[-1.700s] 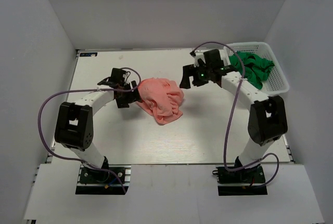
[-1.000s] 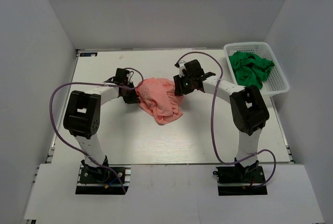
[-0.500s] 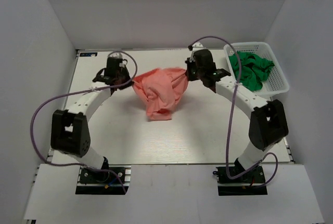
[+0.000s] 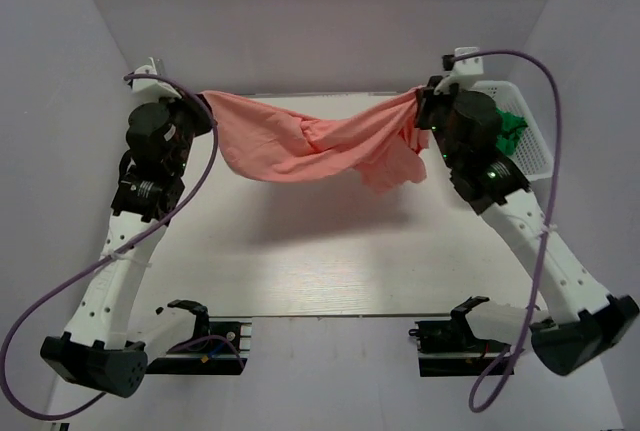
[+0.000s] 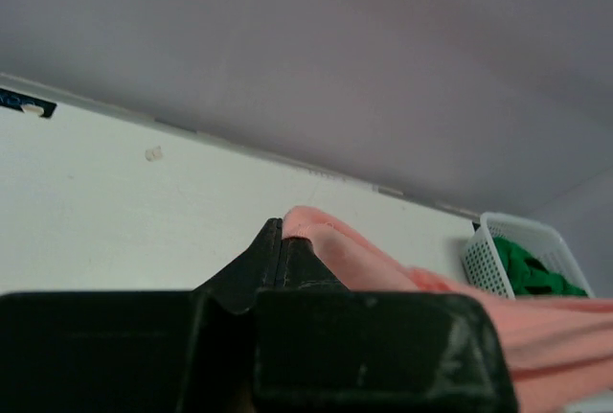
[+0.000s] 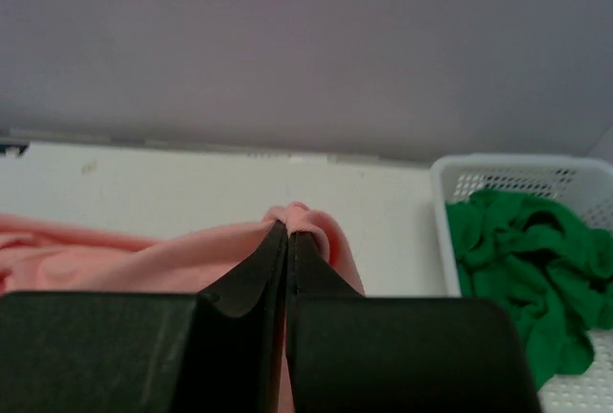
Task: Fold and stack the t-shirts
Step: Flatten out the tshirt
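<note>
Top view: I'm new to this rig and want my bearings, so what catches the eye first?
A salmon-pink t-shirt hangs stretched above the table, sagging in the middle. The left claw and the right claw each pinch one end, both shut and raised. A green garment lies bunched in the white basket at far right.

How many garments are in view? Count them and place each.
2. The salmon-pink shirt hangs stretched over the table; the green garment lies in the white basket, far right. Others may hide beneath it.
</note>
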You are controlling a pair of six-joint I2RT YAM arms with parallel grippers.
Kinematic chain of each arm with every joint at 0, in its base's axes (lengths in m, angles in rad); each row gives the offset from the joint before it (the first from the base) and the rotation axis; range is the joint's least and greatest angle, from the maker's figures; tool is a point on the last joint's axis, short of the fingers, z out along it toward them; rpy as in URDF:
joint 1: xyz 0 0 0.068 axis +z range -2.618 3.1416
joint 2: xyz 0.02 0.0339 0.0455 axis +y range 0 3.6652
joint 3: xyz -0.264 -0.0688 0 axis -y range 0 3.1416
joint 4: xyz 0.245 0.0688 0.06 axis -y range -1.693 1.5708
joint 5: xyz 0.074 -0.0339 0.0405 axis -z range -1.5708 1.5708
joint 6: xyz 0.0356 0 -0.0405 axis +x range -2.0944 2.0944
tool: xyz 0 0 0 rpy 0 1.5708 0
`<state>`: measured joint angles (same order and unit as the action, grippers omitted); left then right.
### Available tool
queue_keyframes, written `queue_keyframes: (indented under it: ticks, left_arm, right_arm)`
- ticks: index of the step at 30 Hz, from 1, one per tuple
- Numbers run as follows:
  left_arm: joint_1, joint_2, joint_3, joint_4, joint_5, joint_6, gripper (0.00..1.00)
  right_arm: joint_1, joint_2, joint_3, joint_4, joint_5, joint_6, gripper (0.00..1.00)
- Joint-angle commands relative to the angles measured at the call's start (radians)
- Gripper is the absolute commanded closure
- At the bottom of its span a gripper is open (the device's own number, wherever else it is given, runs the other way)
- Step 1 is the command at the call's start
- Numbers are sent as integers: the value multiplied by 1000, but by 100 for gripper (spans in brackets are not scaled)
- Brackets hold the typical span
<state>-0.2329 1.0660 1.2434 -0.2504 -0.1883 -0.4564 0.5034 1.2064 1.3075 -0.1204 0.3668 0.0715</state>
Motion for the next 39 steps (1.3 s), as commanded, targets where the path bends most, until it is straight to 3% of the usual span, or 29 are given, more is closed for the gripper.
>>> queue_keyframes:
  ticks: [1, 10, 14, 21, 27, 36, 39]
  left_arm:
    - [0, -44, 44, 25, -80, 42, 100]
    - [0, -142, 116, 4, -237, 90, 100]
    - [0, -173, 154, -38, -318, 90, 100]
    - [0, -284, 163, -81, -264, 73, 100]
    - [12, -371, 129, -59, -212, 48, 100]
    - [12, -192, 81, -150, -223, -36, 100]
    - [12, -112, 31, -188, -293, -71, 100]
  right_arm:
    - [-8, -106, -1, 137, 110, -64, 100]
    - [-5, -272, 22, 136, 172, -160, 100]
    - [-3, -382, 6, 127, 118, -182, 100]
    - [-3, -531, -37, 84, -3, -127, 100]
    - [-3, -539, -36, 45, -61, -81, 100]
    - [-2, -466, -134, 99, -88, -24, 100]
    - [-2, -397, -209, 151, -59, 43, 100]
